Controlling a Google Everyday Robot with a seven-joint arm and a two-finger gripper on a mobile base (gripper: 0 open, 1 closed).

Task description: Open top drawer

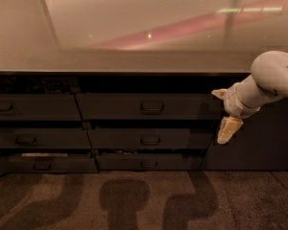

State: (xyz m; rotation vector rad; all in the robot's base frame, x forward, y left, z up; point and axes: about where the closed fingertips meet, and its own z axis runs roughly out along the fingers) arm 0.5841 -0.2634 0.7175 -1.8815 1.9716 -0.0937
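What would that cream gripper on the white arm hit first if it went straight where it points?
Probably the brown speckled floor: the gripper, right of the dark grey top drawer, points down. Depth is unclear; it could graze the dark cabinet front first.

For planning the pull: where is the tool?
The tool hangs at the view's right, beside the top drawer's right end, apart from its handle.
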